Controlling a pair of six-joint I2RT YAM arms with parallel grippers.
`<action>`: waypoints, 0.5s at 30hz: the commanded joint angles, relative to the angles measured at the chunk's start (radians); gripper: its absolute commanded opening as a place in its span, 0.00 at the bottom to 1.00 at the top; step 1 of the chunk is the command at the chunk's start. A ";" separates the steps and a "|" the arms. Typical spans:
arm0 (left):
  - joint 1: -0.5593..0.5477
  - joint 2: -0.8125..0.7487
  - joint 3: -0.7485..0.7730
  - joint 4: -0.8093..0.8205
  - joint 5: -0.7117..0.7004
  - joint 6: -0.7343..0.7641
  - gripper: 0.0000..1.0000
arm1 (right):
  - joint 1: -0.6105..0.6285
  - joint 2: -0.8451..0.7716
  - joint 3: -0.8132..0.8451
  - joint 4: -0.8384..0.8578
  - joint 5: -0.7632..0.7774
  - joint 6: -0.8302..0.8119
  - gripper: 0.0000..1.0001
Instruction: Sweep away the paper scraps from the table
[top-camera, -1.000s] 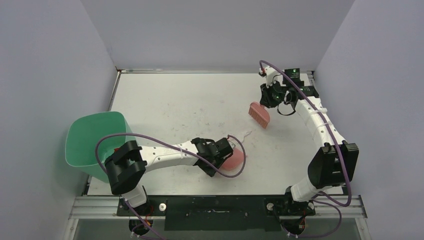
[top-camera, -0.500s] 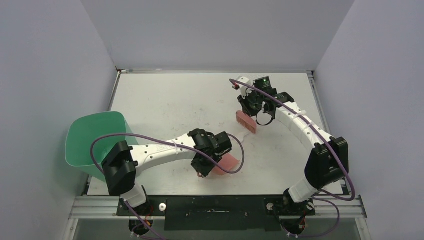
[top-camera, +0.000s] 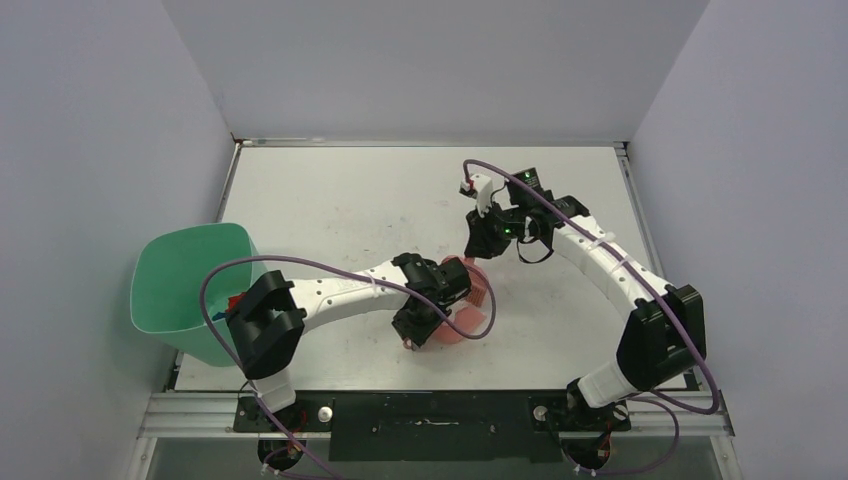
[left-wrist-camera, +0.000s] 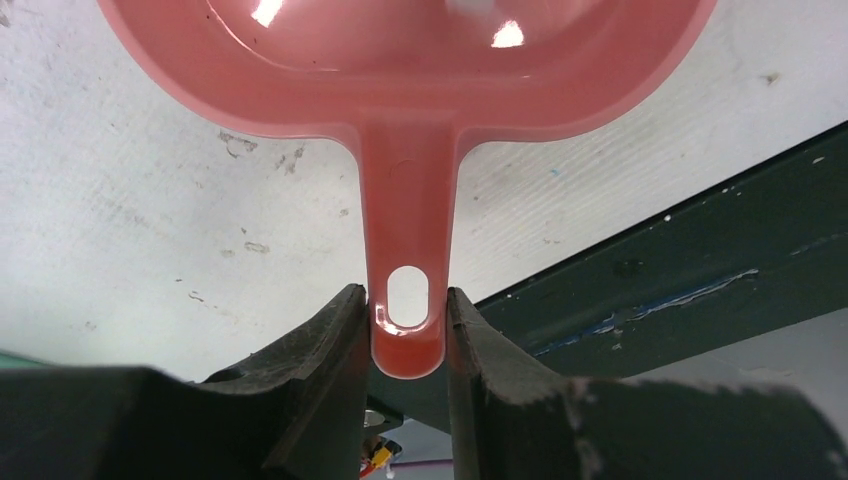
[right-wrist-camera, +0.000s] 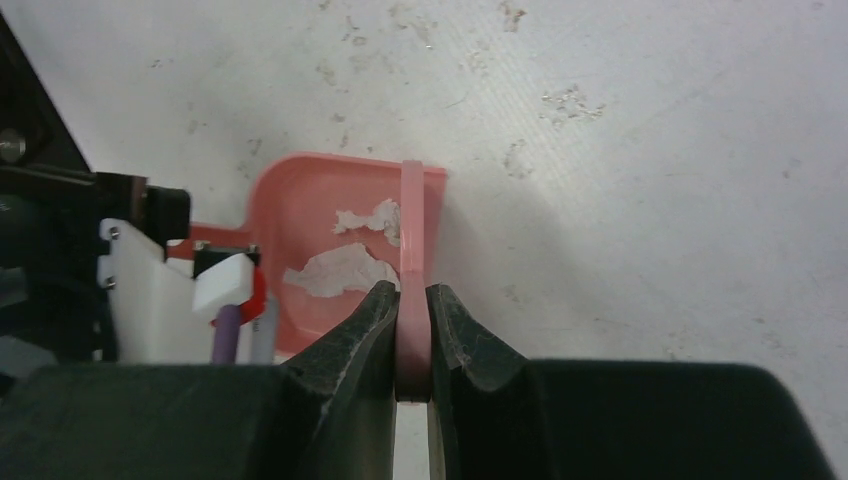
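Note:
My left gripper (top-camera: 415, 330) (left-wrist-camera: 405, 295) is shut on the handle of the pink dustpan (top-camera: 458, 325) (left-wrist-camera: 400, 60), which lies flat on the white table (top-camera: 350, 200). My right gripper (top-camera: 477, 255) (right-wrist-camera: 405, 290) is shut on the handle of the pink hand brush (top-camera: 479, 285) (right-wrist-camera: 412, 210), whose head stands at the dustpan's open mouth. In the right wrist view two white paper scraps (right-wrist-camera: 340, 268) lie inside the dustpan (right-wrist-camera: 300, 210), just left of the brush. No loose scraps show on the table.
A mint-green bin (top-camera: 185, 280) stands at the table's left edge, beside the left arm's shoulder; small red and blue bits show at its near rim. The table's dark front rail (left-wrist-camera: 680, 250) runs on the near side of the dustpan handle. Grey walls enclose three sides.
My right arm swung left and nearer, bringing the brush from the far right to the dustpan's mouth. The white scrap that lay beside the pan is now inside it. The left gripper shifted slightly.

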 joint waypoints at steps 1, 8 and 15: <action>0.004 -0.023 0.034 0.074 -0.027 0.015 0.00 | -0.027 -0.077 0.105 -0.087 -0.142 0.027 0.05; -0.006 -0.160 -0.117 0.228 -0.077 -0.002 0.00 | -0.095 -0.132 0.250 -0.211 -0.071 -0.028 0.05; -0.029 -0.254 -0.164 0.273 -0.163 -0.061 0.00 | -0.227 -0.221 0.193 -0.153 -0.018 -0.035 0.05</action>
